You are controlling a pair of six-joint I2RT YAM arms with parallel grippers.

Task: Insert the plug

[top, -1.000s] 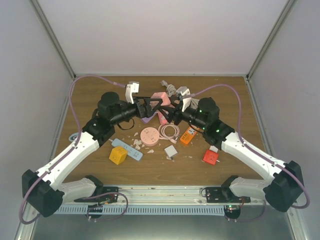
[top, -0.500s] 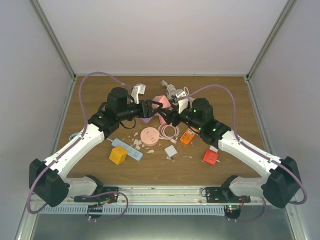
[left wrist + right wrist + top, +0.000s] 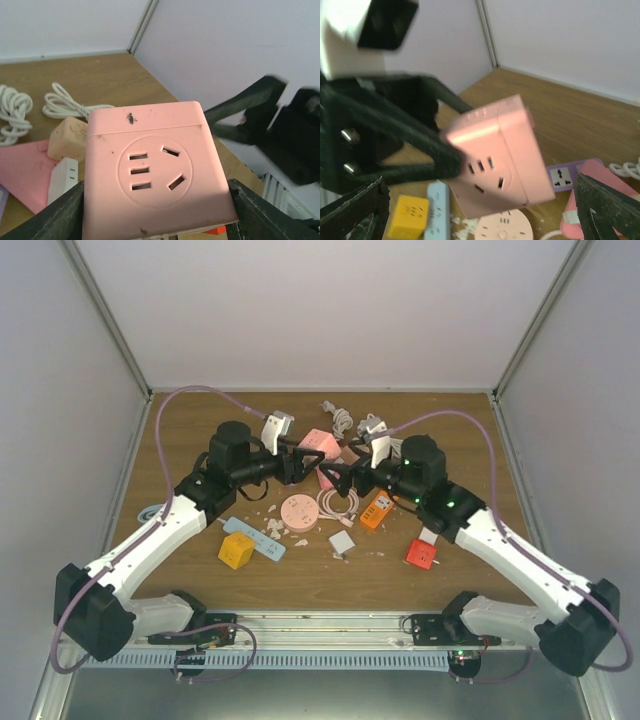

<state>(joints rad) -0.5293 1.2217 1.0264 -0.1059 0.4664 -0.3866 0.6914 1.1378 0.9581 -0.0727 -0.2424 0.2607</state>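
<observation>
- Nearest me, a yellow cube (image 3: 236, 550) sits left and a red cube (image 3: 421, 554) right on the table (image 3: 300, 582).
- Mid-table, my left gripper (image 3: 300, 455) pinches the pink socket cube (image 3: 150, 165) by its sides, held up.
- Just right, my right gripper (image 3: 338, 472) faces its sockets, jaws spread.
- Farther back lies a white cable (image 3: 343, 420).

From high at the near edge, looking down on the whole table (image 3: 300, 580). Close in from each wrist, facing one another across the middle. Shared by all three: the pink socket cube (image 3: 150, 170), nearest from the left.
</observation>
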